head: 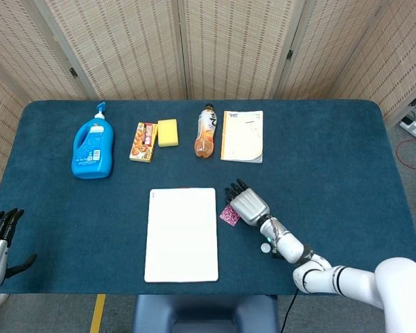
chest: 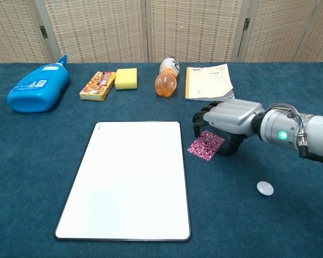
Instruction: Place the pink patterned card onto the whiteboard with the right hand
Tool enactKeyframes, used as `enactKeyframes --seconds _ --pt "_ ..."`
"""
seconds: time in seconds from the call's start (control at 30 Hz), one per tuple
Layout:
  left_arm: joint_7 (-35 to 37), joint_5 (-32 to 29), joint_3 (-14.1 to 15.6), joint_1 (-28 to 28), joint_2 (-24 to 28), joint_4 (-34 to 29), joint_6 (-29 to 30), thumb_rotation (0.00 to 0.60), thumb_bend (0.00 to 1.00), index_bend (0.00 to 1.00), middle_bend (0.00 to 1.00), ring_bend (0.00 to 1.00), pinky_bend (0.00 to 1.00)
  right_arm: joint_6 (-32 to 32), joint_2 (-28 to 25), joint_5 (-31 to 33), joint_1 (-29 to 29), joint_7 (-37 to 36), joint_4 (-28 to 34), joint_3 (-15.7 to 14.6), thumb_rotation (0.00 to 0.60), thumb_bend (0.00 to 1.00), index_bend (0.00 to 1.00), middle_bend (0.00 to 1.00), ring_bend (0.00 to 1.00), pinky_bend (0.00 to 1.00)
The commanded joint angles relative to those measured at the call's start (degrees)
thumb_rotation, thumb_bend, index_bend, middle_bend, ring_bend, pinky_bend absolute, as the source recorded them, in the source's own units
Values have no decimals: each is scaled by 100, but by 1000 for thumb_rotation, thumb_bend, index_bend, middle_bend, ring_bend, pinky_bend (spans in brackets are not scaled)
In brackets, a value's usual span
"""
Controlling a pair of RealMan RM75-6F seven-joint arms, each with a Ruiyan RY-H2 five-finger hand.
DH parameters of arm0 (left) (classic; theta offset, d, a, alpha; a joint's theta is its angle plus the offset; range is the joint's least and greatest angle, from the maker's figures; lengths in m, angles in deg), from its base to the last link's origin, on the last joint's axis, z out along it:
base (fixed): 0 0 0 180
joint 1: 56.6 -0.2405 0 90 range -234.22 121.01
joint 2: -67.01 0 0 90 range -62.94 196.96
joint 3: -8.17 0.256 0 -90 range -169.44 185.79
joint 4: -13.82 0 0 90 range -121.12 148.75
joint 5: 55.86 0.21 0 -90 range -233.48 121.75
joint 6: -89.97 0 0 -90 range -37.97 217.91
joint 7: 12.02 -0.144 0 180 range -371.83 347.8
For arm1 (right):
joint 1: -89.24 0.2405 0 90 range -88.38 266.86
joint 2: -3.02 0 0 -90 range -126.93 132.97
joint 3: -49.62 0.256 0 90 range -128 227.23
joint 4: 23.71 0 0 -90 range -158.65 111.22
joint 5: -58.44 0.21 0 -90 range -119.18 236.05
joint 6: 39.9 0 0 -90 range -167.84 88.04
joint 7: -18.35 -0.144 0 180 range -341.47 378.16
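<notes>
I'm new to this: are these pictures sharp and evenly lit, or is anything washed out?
Head view: even light, sharp, soft shadows. Chest view: the whiteboard is blank bright white, the pink card under the right hand has a crisp pattern, and the table's far edge bows slightly.

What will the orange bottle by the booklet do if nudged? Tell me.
The orange bottle lies on its side, so a sideways nudge would probably roll it, perhaps toward the booklet. It looks full, so likely heavy for its size. Its smooth surface may be slippery.
</notes>
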Motion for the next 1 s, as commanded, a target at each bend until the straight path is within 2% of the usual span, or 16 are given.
enactKeyframes --seconds 0.03,0.47,0.63,0.8,1.0 --pt "-4 4 1 -1 1 -4 2 600 238 112 111 83 0 43 -38 -16 -14 -64 13 -2 600 343 379 137 71 0" --pt "-63 3 -1 13 21 -76 -25 600 238 114 111 83 0 329 -339 -221 -87 -279 493 -22 600 344 379 143 77 0" --pt "-62 18 -8 7 34 -89 3 600 238 114 111 83 0 303 -409 -315 20 -294 957 19 600 343 379 144 78 0" --pt "-57 43 -10 8 48 -105 22 600 238 114 111 83 0 234 -244 -319 214 -125 1178 86 600 343 379 144 77 0" --pt "-26 66 -15 -5 54 -107 63 600 238 112 111 83 0 121 65 -180 470 242 1125 137 600 344 379 144 75 0"
